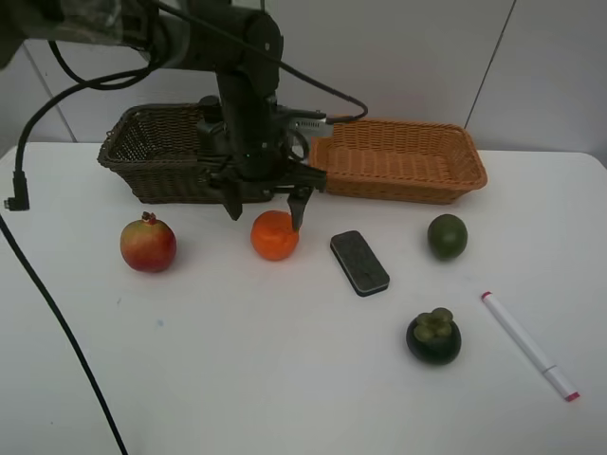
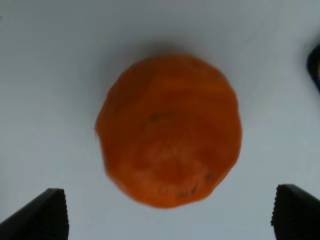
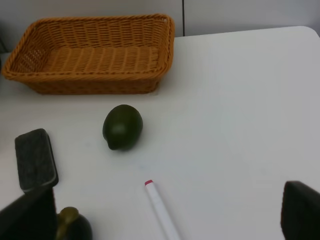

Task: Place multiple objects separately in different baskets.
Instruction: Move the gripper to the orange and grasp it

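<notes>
Left gripper (image 1: 266, 210) released, jaws spread wide, gripping nothing. Poised right over the orange (image 1: 275, 235), one finger down each side of it, tips apart from the peel (in the left wrist view, a strip of white table (image 1: 237, 389) showing between the fruit and each dark fingertip (image 2: 46, 216)). Orange resting on the table, centred in the gap, just ahead of the tips. Close behind this gripper, the dark brown basket (image 1: 152, 156), partly hidden by the arm; next to that basket, behind and to the gripper's right, the orange-tan basket (image 1: 408, 161), the two rims close together, contact impossible to tell. Off to the gripper's left, on the table, the pomegranate (image 1: 148, 245); near on its right, just beyond the orange, the eraser block (image 1: 359, 263), lying flat. Farther right again, well apart from the gripper, the lime (image 1: 447, 236), the mangosteen (image 1: 433, 337) and the marker (image 1: 529, 345), each alone on the table. Right gripper (image 3: 165, 220) released as well, jaws far apart, holding nothing. Between its two fingers, reaching forward, the marker with its red tip pointing away; beyond that tip, the lime; farther ahead still, the orange-tan basket. Beside one of its fingers, the mangosteen and one end of the eraser block.
</notes>
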Controlling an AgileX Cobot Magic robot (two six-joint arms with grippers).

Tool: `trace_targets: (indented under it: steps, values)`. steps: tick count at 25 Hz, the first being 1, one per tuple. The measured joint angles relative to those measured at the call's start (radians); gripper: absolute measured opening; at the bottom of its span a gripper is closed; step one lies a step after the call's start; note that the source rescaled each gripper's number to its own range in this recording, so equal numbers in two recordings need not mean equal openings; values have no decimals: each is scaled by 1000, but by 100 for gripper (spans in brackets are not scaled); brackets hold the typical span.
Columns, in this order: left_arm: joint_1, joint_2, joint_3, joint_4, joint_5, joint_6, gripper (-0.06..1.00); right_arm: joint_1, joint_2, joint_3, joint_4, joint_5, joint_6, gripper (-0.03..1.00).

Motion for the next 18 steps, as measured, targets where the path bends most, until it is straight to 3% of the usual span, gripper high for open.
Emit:
trace_targets:
  steps: [5,18]
  values:
    - [-11,79,1,-39,-64,-9,100,0,0,0,0,0,0,99]
    - [-11,116,1,-3,-77,-12,100,0,0,0,1,0,0,99]
